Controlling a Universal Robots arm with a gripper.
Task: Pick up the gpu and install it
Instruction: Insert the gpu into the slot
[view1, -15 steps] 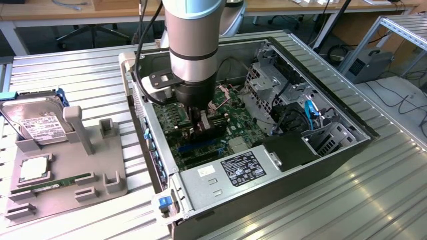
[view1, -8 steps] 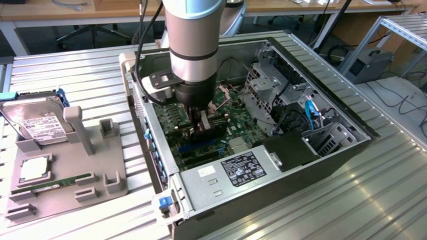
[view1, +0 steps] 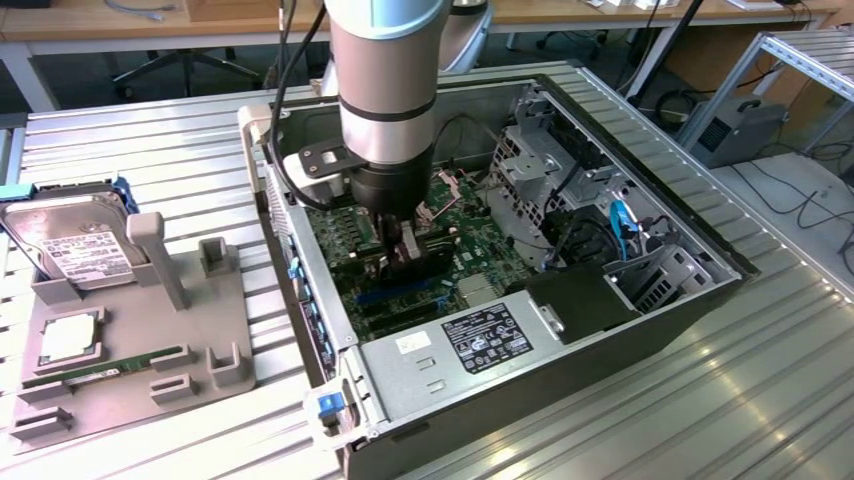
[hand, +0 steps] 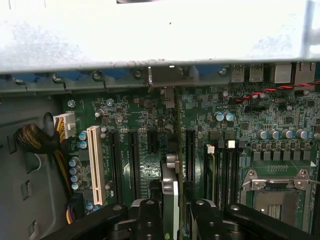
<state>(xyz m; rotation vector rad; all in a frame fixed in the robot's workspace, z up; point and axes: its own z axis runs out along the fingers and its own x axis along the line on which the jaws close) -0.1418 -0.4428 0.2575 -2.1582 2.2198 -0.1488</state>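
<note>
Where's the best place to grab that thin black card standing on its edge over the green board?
Hold the thin black card with a silver metal end by its upper edge, coming straight down from above, with one finger on each flat face. It is thin and upright, and its lower edge faces the green circuit board. The robot's hand grips it this way.

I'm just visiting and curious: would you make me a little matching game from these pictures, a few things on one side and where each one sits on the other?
Things:
1. thin dark expansion card with silver end bracket (gpu)
2. boxy silver hard drive with white label
3. narrow green memory stick
4. white slot on the green motherboard

Places:
A. lying low in the grey holder
B. between the black gripper fingers, over the motherboard
C. standing in the grey holder
D. inside the open computer case, beside black slots

Pairs: 1-B, 2-C, 3-A, 4-D
</note>
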